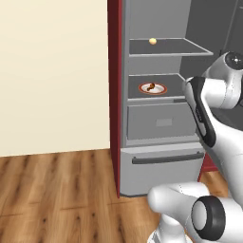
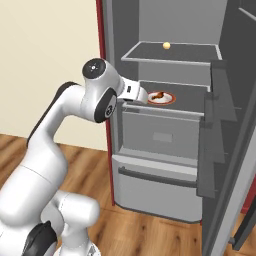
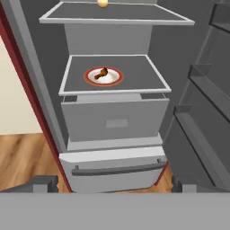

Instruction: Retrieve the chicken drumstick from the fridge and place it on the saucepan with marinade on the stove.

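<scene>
1. Fridge (image 1: 142, 156) open; door (image 2: 235, 150) swung right.
2. Ball (image 1: 153, 41) on upper shelf (image 1: 190, 47).
3. Drumstick (image 3: 102, 73) on plate (image 3: 112, 80), on shelf below.
4. Drawer (image 3: 114, 168) at bottom.

1. No text, label, brand, number or sign can be read in any view.
2. The fridge (image 3: 112, 121) drawer fronts, shelves and door bins are plain grey, without lettering.

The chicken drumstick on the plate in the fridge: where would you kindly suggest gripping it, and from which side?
Probably across the chicken drumstick at its thicker middle, coming in through the open front of the fridge and slightly from above: it lies flat on the plate with a shelf overhead.
</scene>
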You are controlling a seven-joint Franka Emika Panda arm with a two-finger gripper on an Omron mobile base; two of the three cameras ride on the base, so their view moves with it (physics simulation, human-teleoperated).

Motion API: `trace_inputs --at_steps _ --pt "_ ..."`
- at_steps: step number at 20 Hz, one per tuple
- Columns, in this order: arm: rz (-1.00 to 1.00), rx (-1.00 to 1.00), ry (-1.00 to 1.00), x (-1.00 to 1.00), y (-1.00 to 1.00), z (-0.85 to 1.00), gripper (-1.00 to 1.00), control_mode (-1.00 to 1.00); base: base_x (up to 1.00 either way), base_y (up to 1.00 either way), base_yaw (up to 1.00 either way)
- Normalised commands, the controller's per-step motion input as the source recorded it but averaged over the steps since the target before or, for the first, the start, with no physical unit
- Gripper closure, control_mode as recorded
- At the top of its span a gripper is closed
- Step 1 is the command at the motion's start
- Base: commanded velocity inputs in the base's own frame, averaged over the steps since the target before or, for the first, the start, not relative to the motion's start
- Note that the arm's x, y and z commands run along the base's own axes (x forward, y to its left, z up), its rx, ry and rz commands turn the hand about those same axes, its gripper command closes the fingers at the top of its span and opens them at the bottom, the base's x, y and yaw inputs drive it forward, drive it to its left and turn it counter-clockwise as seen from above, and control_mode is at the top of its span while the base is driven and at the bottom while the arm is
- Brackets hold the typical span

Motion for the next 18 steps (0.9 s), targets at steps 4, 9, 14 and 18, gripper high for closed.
trace_inputs --at_steps 4,9,14,18 --pt "0.02 0.0 0.0 0.03 -0.08 -0.01 -1.0 1.0 0.0 -0.14 0.02" --pt "0.0 0.0 0.0 0.0 0.0 0.0 -1.0 1.0 0.21 -0.19 0.03" --pt "0.0 0.0 0.0 0.0 0.0 0.0 -1.0 1.0 0.53 0.06 0.0" --pt "0.0 0.0 0.0 0.0 0.0 0.0 -1.0 1.0 0.53 0.07 -0.01"
